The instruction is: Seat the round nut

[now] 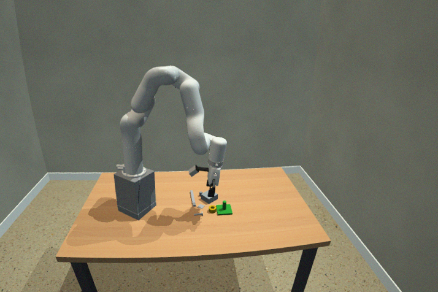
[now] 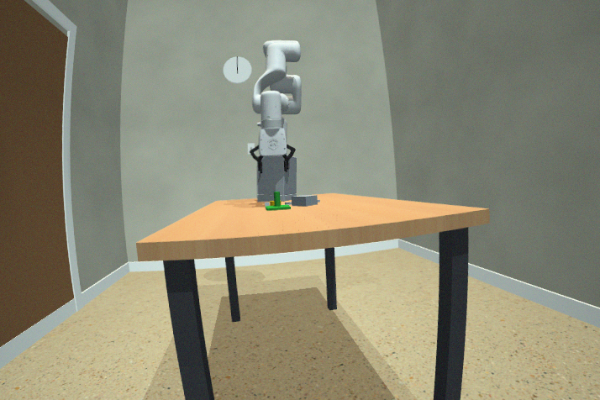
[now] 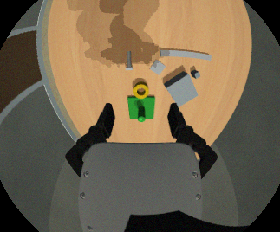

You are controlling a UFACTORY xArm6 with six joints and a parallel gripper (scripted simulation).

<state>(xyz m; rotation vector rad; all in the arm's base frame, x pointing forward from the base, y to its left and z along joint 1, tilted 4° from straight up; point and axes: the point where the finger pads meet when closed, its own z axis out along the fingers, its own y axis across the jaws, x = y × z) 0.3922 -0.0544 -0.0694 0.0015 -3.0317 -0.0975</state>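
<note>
Ring-shaped yellow nut beside cylindrical peg.

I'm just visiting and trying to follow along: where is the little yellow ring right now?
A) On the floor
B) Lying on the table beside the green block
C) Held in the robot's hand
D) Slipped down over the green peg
B: the yellow ring lies on the table top next to the green block, not over its peg; the hand is open and holds nothing.
</note>
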